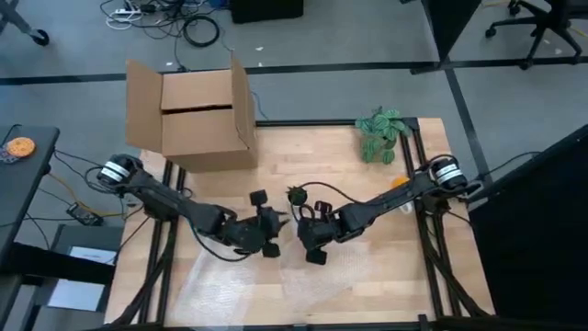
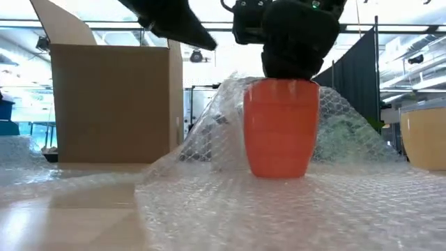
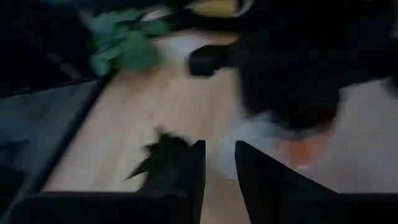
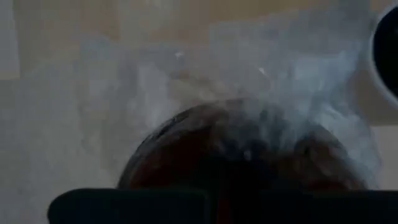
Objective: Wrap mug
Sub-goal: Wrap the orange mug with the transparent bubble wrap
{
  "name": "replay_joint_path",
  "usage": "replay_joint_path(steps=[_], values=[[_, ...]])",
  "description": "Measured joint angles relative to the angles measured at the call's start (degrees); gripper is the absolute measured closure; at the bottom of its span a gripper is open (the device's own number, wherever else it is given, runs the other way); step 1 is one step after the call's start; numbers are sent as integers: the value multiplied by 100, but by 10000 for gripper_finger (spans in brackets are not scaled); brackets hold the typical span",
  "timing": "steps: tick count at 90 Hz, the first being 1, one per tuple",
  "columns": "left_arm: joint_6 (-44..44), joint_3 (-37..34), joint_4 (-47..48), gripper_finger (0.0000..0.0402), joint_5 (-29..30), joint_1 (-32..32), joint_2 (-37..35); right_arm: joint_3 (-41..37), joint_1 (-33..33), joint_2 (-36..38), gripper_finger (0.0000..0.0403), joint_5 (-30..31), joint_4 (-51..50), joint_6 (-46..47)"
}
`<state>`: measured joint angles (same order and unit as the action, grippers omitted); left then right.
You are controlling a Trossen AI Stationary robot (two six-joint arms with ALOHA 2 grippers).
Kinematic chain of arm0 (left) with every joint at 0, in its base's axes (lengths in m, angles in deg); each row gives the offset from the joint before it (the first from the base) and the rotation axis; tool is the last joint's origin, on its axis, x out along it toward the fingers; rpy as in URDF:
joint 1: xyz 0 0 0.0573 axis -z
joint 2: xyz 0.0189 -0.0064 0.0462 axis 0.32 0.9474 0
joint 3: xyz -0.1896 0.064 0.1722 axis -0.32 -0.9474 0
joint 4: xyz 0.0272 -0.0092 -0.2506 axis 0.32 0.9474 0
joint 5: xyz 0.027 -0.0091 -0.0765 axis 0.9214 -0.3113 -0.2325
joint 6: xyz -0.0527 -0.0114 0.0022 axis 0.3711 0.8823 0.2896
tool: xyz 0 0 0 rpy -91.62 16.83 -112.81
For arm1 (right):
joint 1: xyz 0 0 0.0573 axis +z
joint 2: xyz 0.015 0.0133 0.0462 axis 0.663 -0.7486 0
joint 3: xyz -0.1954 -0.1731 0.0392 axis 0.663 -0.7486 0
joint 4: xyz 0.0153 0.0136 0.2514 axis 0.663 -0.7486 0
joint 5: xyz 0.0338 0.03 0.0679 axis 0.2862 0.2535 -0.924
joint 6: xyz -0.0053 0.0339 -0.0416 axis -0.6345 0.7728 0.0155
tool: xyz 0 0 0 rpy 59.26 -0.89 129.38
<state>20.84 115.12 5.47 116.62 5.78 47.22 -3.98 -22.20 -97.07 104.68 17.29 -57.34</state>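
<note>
1. An orange mug (image 2: 281, 129) stands upright on a sheet of bubble wrap (image 2: 293, 209) spread over the near half of the wooden worktop (image 1: 312, 165).
2. Part of the bubble wrap rises behind and beside the mug, draped up to about rim height in the low view; the front of the mug is bare.
3. The right gripper (image 1: 315, 241) sits directly over the mug's mouth, its dark body hiding the rim in the low view. In the right wrist view the mug's dark opening (image 4: 242, 168) lies just ahead, with wrap bunched over its far side. Whether its jaws are open or closed on anything, I cannot tell.
4. The left gripper (image 1: 269, 230) is just beside the right one, near the worktop's centre; its jaws stand slightly apart with nothing visible between them, and the left wrist view shows the orange mug and wrap just ahead.
5. An open cardboard box (image 1: 197, 115) stands at the far left of the worktop.
6. A small green plant (image 1: 381, 133) sits at the far right corner, and a tan cup (image 2: 425, 136) stands at the right edge.
</note>
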Motion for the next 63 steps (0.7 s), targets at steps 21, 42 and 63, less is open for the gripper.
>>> replay_joint_path(steps=[21,42,63], values=[[354,-246,-17,328,-5,-22,55,294,4,335,403,-4,-507,-11],[521,-740,-920,328,-276,-88,61,358,-11,452,403,432,-643,-14],[436,-1296,-2371,328,-639,-131,63,361,11,268,403,203,6,-195]])
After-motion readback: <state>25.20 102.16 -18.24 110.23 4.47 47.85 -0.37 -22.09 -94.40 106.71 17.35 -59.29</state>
